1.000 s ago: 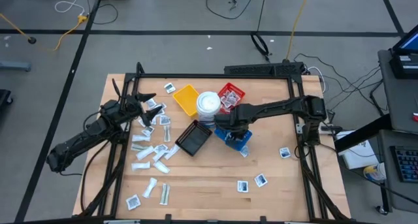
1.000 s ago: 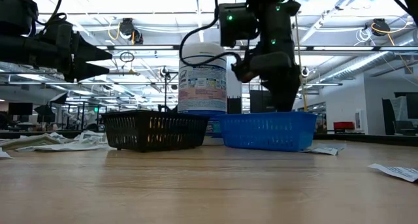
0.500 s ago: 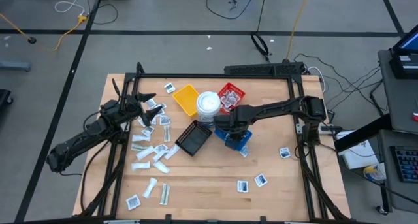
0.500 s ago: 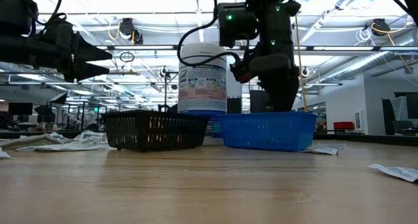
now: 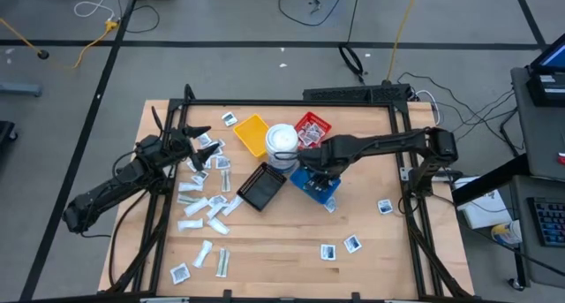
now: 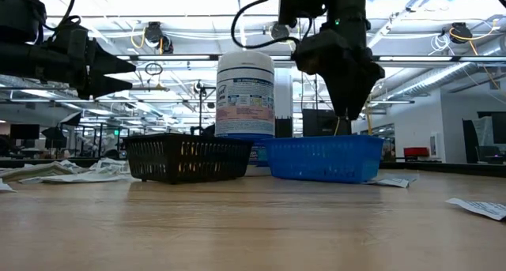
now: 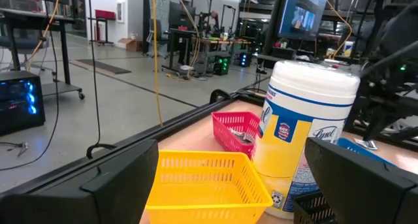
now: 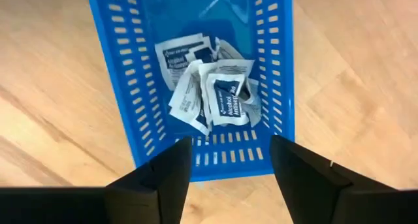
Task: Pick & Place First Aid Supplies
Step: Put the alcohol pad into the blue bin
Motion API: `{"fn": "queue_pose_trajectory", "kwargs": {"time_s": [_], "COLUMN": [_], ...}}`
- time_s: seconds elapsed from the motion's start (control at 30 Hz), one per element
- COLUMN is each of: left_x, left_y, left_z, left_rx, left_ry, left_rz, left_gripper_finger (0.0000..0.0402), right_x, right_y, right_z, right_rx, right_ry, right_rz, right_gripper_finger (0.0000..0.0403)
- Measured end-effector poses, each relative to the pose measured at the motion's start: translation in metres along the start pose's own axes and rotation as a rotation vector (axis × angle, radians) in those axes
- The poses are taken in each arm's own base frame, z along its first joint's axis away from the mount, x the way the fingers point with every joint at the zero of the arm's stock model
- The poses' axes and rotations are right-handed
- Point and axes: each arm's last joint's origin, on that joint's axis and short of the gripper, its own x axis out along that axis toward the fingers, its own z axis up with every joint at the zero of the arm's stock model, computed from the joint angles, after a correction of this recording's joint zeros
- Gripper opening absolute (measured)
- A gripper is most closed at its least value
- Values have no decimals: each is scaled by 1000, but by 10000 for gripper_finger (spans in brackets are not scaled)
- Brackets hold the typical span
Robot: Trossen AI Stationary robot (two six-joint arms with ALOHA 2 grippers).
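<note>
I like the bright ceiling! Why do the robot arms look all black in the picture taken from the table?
In the low view, the bright ceiling lights sit behind the right gripper and left gripper, so they show as dark shapes. In the right wrist view, even light makes the packets in the blue tray easy to read.

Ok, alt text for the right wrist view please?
Looking down past the right end effector, its fingers open and empty, into a blue tray holding a small heap of white packets with dark print. The tray sits on a wooden table.
</note>
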Motion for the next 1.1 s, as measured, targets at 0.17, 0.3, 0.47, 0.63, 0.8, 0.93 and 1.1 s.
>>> {"fn": "queue_pose_trajectory", "kwargs": {"time_s": [0.17,0.3,0.47,0.63,0.8,0.93,1.1], "left_x": [0,0,0,0,0,0,0], "left_y": [0,0,0,0,0,0,0], "left_z": [0,0,0,0,0,0,0], "left_rx": [0,0,0,0,0,0,0], "left_ry": [0,0,0,0,0,0,0], "left_rz": [0,0,0,0,0,0,0], "left_gripper_finger": [392,392,392,392,392,392,392], "right_x": [1,-2,0,1,5,11,16], "right_y": [1,-7,-25,-42,-57,-69,-82], "right_z": [-1,-15,-38,-65,-91,-110,-131], "right_rx": [0,-18,31,100,166,229,294], "right_ry": [1,-5,1,10,26,44,103], "right_rz": [-3,7,0,-8,-26,-32,-24], "right_gripper_finger": [193,188,180,175,171,171,171]}}
